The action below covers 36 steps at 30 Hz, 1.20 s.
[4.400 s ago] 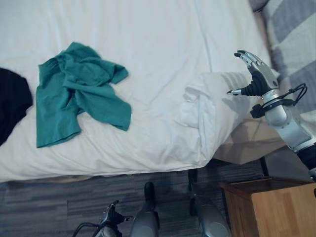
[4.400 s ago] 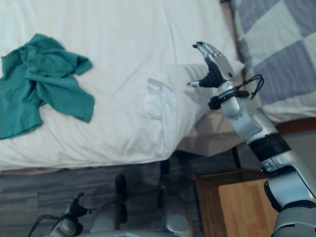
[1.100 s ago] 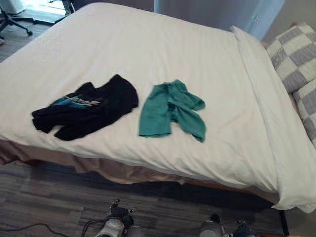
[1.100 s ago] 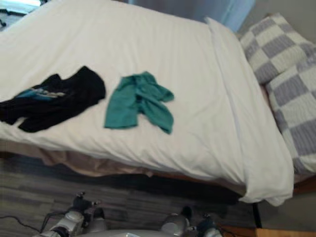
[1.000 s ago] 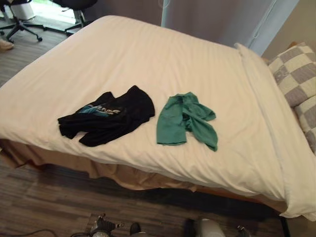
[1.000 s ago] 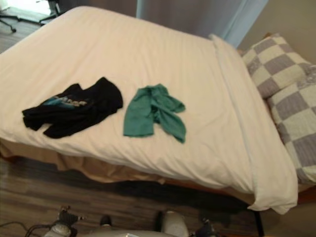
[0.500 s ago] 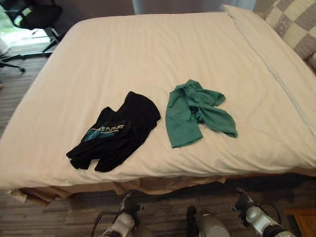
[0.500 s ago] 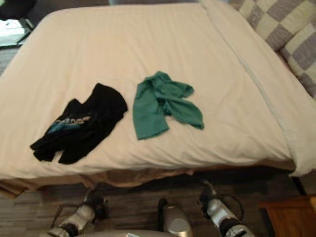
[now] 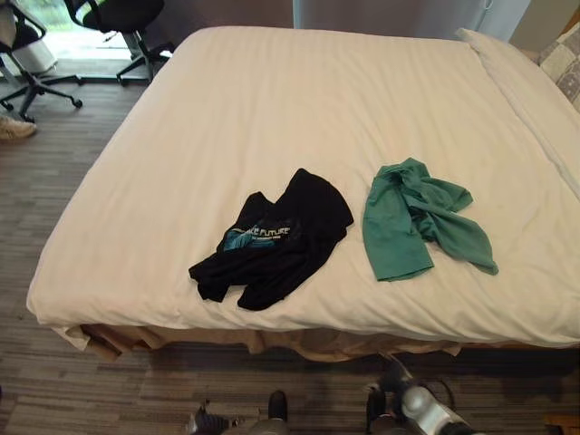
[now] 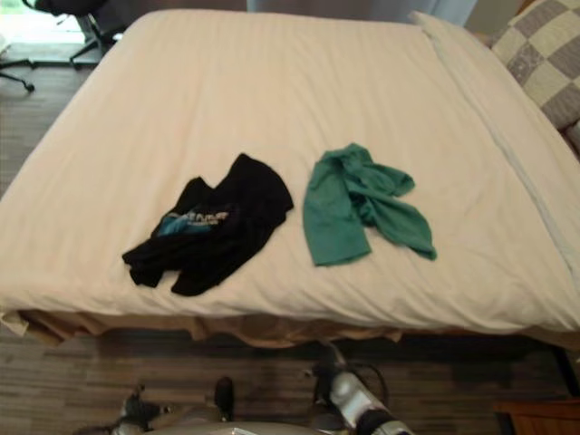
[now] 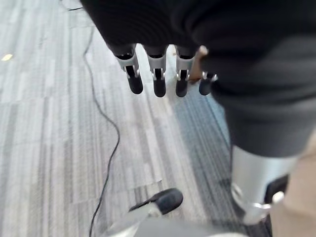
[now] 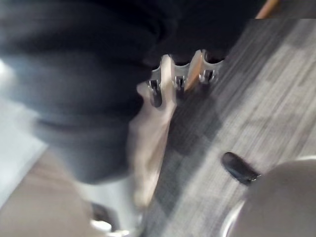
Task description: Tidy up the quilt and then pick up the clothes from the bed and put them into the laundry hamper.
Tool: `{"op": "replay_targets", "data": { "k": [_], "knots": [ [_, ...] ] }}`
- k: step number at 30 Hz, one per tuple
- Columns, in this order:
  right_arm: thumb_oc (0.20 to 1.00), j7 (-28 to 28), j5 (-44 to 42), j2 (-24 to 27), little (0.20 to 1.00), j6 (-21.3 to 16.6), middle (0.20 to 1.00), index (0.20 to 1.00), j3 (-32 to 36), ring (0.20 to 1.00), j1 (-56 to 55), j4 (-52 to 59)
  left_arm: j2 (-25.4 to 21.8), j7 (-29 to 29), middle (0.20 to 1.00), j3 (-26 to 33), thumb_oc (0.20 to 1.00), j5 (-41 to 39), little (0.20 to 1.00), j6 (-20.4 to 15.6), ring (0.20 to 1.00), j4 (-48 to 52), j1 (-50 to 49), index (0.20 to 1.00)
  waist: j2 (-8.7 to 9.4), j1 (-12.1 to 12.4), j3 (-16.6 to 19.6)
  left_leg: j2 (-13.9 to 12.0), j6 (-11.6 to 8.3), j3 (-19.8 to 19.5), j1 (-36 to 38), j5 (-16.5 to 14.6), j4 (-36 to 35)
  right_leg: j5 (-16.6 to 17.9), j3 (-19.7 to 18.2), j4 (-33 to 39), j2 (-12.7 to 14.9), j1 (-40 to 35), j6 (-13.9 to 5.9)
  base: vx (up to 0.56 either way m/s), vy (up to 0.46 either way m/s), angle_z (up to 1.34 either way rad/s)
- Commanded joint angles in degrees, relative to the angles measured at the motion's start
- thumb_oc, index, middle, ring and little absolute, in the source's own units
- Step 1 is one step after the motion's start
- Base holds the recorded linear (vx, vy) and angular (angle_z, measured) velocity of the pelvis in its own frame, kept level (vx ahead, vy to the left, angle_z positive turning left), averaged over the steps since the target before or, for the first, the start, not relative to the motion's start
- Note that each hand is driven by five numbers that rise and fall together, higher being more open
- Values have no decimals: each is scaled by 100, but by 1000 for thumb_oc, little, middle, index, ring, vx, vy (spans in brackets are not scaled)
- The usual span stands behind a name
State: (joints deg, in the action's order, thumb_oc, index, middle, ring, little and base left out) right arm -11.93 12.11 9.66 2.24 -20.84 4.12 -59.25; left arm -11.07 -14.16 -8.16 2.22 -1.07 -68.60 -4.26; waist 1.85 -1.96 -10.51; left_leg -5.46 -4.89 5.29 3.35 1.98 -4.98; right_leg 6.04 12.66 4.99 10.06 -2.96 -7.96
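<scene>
- Quilt (image 9: 299,100) lies spread flat and smooth over the bed, pale cream, reaching down past the near edge where a tan bed skirt (image 9: 272,340) peeks out beneath it.
- Two garments sit on top of that quilt, side by side near the front edge, apart from each other with a strip of quilt between.
- On the robot's left, the black shirt (image 9: 272,240) lies crumpled, with a patch of light and teal print showing on it.
- To its right, the green garment (image 10: 349,204) is bunched and twisted, one end trailing off toward the right.
- Checked pillow (image 10: 544,50) shows at the head of the bed, far right corner.
- Office chair (image 9: 118,18) stands on the wood-look floor (image 9: 45,181) beyond the bed's far left corner, well apart from the clothes.
- Left hand (image 11: 155,74) hangs low above the grey wood-look floor, fingers straight and relaxed, holding nothing.
- Right hand (image 12: 180,74) is also down by the floor close to the bed; the view of it is badly blurred, but its fingers are open and loose, not curled.
- Both garments are on the bed, neither in a hand.
</scene>
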Motion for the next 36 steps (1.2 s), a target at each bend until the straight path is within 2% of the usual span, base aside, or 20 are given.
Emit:
{"op": "replay_targets", "data": {
  "k": [1,4,5,6,8,11,12,14,15,17,20,26,31,36],
  "knots": [
    [1000,-456,-706,32,1000,-61,1000,1000,237,1000,-96,167,-52,-432,1000,94,1000,-354,1000,12,1000,-434,379,1000,309,-194,266,-297,-153,318,195,-597,8,-442,-23,-44,320,255,-225,82,-16,-10],
    [1000,-636,-898,198,1000,-130,1000,1000,623,1000,-349,735,-130,-631,1000,311,1000,-505,1000,-18,1000,-190,304,1000,303,-259,301,-318,-154,351,240,-610,-2,-438,-46,-14,313,219,-238,40,-4,-6],
    [1000,-787,-886,488,1000,-174,1000,1000,1071,1000,-755,1798,-298,-846,1000,601,1000,-696,1000,-69,1000,671,94,1000,278,-332,319,-345,-150,394,269,-612,-2,-434,-74,-1,302,201,-251,60,4,-6],
    [1000,-829,-791,649,1000,-199,1000,1000,1291,1000,-931,2269,-426,-914,1000,719,1000,-686,1000,-114,1000,1303,-24,1000,260,-353,305,-359,-149,410,305,-630,-2,-446,-70,-1,291,167,-260,54,7,-6],
    [1000,-948,-509,1003,1000,-261,1000,1000,1699,1000,-1104,2851,-755,-1065,1000,973,1000,-519,1000,-249,1000,2641,-195,1000,228,-382,315,-374,-149,423,322,-648,-2,-459,-53,0,288,144,-279,36,1,-11],
    [1000,-1114,200,1548,1000,-332,1000,1000,1911,1000,-941,3250,-1051,-1235,1000,1242,1000,-410,1000,-545,1000,3782,-61,1000,203,-394,333,-399,-165,405,343,-672,-2,-486,-38,-12,286,112,-298,20,-12,-5],
    [1000,-1112,203,1547,1000,-329,1000,1000,1913,1000,-936,3253,-1050,-1234,1000,1247,1000,-407,1000,-538,1000,3792,-60,1000,211,-398,338,-388,-161,401,321,-650,-2,-466,-38,-5,295,129,-296,13,-31,-8],
    [1000,-1290,602,1995,1000,-392,1000,1000,1798,1000,-502,3191,-1156,-1198,1000,1039,1000,-537,1000,-833,1000,4407,476,1000,232,-397,368,-408,-184,385,325,-644,-2,-485,-45,-13,290,122,-297,2,-36,-4],
    [1000,-1294,602,1999,1000,-397,1000,1000,1798,1000,-480,3176,-1155,-1195,1000,1042,1000,-545,1000,-835,1000,4400,494,1000,226,-398,353,-411,-185,385,328,-645,-2,-487,-44,-17,288,121,-296,11,-40,4],
    [1000,-1272,993,2517,1000,-427,1000,1000,1612,1000,-148,3284,-1216,-580,1000,439,1000,-609,1000,-1149,1000,5331,740,1000,238,-412,352,-432,-199,381,354,-654,-2,-516,-58,-16,268,92,-293,17,-33,5],
    [1000,-1133,1002,2813,1000,-464,1000,1000,1500,1000,130,3365,-1373,-274,1000,260,1000,-592,1000,-1190,1000,5765,772,1000,209,-394,390,-460,-219,408,370,-655,-2,-538,-55,1,249,69,-290,29,-26,4],
    [1000,-914,1228,3008,1000,-458,1000,1000,1165,1000,537,3760,-1485,-57,1000,-70,1000,-371,1000,-1083,1000,5630,1051,1000,181,-394,397,-490,-246,453,397,-660,-2,-547,-61,1,226,58,-283,6,-5,0],
    [1000,-760,1405,3029,1000,-549,1000,1000,676,1000,921,4062,-1404,278,1000,-535,1000,-712,1000,-1181,1000,5779,1419,1000,176,-396,358,-499,-256,488,421,-671,-2,-566,-55,1,222,30,-288,0,0,0],
    [1000,-730,1482,2989,1000,-559,1000,1000,445,1000,1117,3978,-1302,293,1000,-606,1000,-1275,1000,-1388,1000,6095,1731,1000,175,-389,303,-498,-258,484,408,-667,-2,-572,-33,1,236,21,-290,0,0,0]
  ]
}}
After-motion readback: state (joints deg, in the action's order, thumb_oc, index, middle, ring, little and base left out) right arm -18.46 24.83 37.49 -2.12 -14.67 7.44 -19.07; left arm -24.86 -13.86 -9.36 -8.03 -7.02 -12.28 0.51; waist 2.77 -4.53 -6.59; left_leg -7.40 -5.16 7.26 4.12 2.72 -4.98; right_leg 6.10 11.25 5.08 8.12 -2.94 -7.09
